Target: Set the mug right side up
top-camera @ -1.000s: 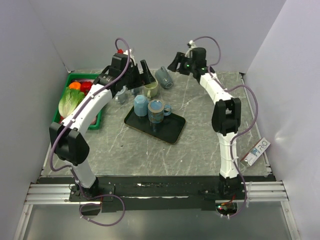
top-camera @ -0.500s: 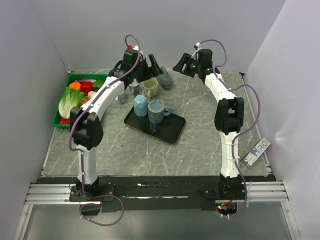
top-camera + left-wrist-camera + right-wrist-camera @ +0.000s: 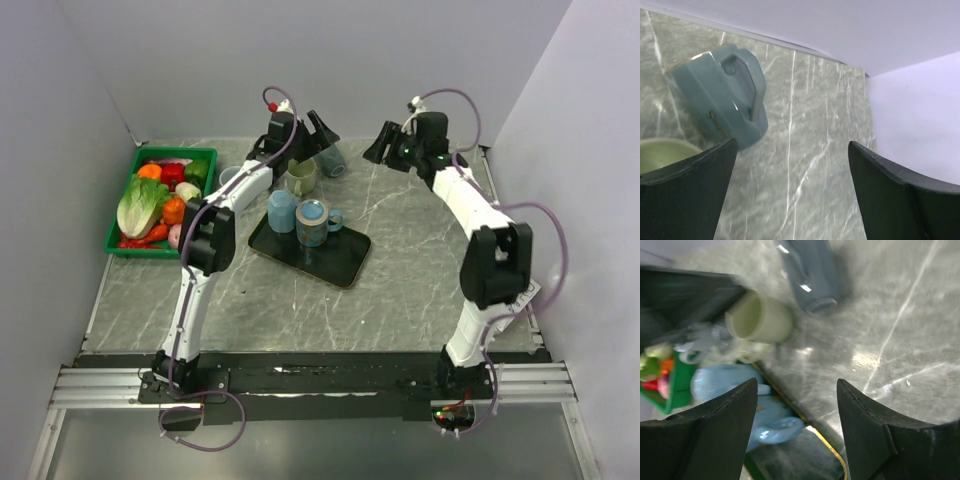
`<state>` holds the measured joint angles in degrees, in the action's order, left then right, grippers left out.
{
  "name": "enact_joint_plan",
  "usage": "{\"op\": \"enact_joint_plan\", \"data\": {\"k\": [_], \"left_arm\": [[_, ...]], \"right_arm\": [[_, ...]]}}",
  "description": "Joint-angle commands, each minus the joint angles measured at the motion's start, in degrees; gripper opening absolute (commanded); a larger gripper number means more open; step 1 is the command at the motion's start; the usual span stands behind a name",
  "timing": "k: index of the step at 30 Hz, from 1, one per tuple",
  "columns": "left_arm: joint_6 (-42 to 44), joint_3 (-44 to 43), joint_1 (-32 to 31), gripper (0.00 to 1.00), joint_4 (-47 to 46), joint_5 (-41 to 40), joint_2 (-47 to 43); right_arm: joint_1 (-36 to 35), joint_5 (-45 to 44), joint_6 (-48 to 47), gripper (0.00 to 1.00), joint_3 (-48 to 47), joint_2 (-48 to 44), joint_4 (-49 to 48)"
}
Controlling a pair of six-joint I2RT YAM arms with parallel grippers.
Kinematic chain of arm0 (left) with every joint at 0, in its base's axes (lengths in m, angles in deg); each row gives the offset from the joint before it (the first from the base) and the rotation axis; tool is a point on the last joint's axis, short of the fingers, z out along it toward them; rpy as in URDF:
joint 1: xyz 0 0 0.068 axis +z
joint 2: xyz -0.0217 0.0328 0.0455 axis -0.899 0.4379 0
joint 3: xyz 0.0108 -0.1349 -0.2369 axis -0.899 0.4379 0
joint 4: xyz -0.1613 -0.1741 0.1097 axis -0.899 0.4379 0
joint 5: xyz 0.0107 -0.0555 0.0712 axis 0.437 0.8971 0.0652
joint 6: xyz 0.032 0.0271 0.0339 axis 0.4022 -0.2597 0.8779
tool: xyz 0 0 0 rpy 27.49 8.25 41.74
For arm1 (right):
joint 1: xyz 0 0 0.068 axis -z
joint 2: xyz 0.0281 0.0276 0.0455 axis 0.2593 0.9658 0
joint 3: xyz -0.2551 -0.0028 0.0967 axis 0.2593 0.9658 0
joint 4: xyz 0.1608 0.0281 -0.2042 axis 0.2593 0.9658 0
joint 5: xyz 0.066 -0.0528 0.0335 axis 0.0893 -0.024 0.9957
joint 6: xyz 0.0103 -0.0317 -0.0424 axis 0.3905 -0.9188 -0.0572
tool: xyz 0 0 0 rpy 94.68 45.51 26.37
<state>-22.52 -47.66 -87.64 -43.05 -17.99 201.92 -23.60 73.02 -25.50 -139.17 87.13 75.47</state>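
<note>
**Left claw wide open, tipped mug just off to its side**

Your left gripper (image 3: pixel 319 129) stands with its jaws as wide as they go and has hold of nothing. In the left wrist view (image 3: pixel 792 145) only bare marble shows between its fingers. The grey-blue mug (image 3: pixel 720 100) lies tipped on its side just beyond one finger, handle uppermost. It is outside the gap and clear of both fingers. From above, that mug (image 3: pixel 331 160) sits at the back of the table, just under and beside your left claw.

Your right gripper (image 3: pixel 385 145) hangs to the mug's other side, jaws apart and empty. Its wrist camera (image 3: pixel 796 382) sees the same mug (image 3: pixel 812 275) ahead, with its base turned towards that camera.

A green mug (image 3: pixel 302 177) stands upright next to the tipped one. Nearer you, the black tray (image 3: pixel 340 262) carries a light blue mug (image 3: pixel 281 211) and a darker blue mug (image 3: pixel 313 222). A green basket (image 3: pixel 178 152) of vegetables sits far left.
</note>
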Motion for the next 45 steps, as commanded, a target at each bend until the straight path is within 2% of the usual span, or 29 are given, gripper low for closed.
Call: {"op": "enact_joint_plan", "data": {"k": [1, 4, 9, 15, 21, 34, 37, 45], "left_arm": [[-3.82, -1.93, 0.41, 0.97, -14.87, 0.42, 2.17], [-4.35, -2.27, 0.50, 0.95, -18.77, 0.16, 3.83], [-6.37, -6.13, 0.50, 0.86, -21.15, -0.29, 8.32], [-9.36, -6.49, 0.41, 0.79, -23.43, -0.55, 11.13], [-11.47, -7.80, 0.41, 0.78, -27.03, 0.06, 13.50], [-14.45, -11.68, 0.50, 0.72, -28.53, -0.64, 18.52], [-14.90, -12.47, 0.50, 0.67, -28.27, -0.55, 19.31], [-14.99, -12.38, 0.41, 0.44, -27.31, 0.86, 20.10]], "right_arm": [[0.49, -2.12, -1.62, 0.70, 3.97, -10.60, -3.90], [0.41, -2.82, -2.41, 0.70, 6.08, -13.77, -2.85], [0.41, -2.65, -2.33, 0.70, 10.83, -17.73, -2.93], [0.32, -2.73, -2.59, 0.69, 13.21, -21.16, -2.14], [0.41, -3.00, -3.03, 0.69, 14.96, -23.63, -1.70], [1.46, -3.35, -3.38, 0.68, 15.85, -25.65, -0.82], [1.90, -3.26, -3.30, 0.68, 15.85, -25.82, -0.65], [2.60, -3.26, -3.03, 0.68, 15.67, -26.09, -0.73]]}}
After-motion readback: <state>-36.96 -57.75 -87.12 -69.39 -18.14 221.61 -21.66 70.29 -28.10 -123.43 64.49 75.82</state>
